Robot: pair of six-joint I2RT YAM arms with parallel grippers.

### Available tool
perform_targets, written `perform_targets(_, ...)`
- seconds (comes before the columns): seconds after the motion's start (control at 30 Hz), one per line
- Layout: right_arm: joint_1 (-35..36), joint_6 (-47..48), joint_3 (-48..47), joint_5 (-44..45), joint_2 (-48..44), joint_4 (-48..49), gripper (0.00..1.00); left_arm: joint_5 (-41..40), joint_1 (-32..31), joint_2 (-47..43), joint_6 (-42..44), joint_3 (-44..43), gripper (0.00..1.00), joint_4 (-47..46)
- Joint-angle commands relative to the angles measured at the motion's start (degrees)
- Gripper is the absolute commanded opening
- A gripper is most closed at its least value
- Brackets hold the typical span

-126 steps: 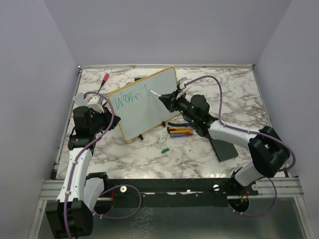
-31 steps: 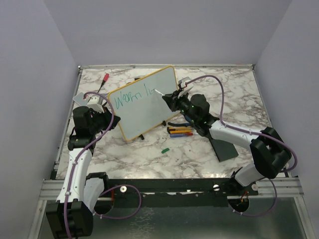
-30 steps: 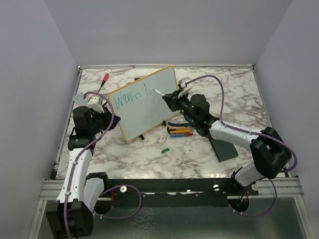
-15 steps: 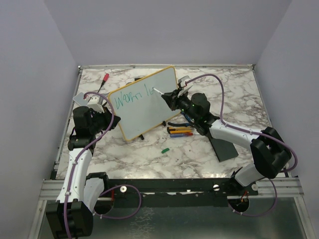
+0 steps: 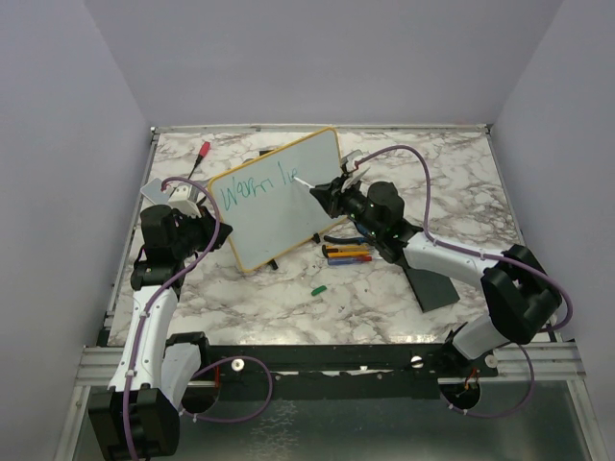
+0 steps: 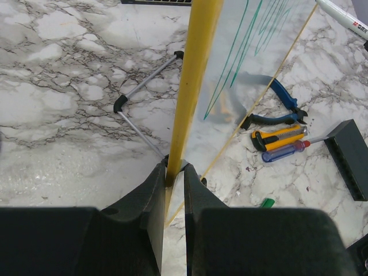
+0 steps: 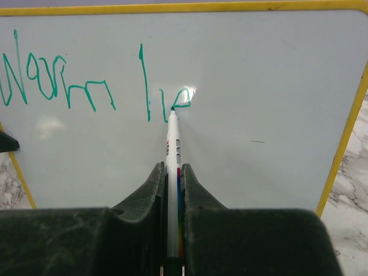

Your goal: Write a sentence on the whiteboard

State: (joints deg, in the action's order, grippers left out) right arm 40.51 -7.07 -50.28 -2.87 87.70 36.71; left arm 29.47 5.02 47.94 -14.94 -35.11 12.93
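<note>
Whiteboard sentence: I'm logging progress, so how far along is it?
Done: teal-green "Warm" on the yellow-framed white whiteboard. In hand: the right gripper holds a white marker on the second word's third letter; the left gripper clamps the frame. Left: the rest of the sentence.

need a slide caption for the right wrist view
Right gripper holds a marker tip against the whiteboard, at the unfinished teal word after "Warm".

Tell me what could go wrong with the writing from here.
1. The left pincer clamps the whiteboard only by its thin yellow edge; marker pressure might pivot or tip the board.
2. The marker sticks far out of the shut right pincer; it could slip and smear the green letters.
</note>
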Motion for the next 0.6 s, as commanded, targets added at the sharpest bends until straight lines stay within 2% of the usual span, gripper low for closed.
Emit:
perform_targets(0.0, -0.11, -0.22, 1.15, -0.27, 0.99, -1.67, 0.01, -1.43, 0.04, -0.83, 0.23, -0.13, 0.00, -1.31)
perform_targets(0.3, -0.12, 0.23, 1.43, 5.77, 0.27, -2.30, 0.01, -1.44, 0.09, -0.83, 0.21, -0.13, 0.00, -1.29)
perform_targets(0.57, -0.15, 0.90, 2.36, 5.77, -1.18, -1.26, 0.01, -1.44, 0.08, -0.83, 0.21, -0.05, 0.00, -1.24)
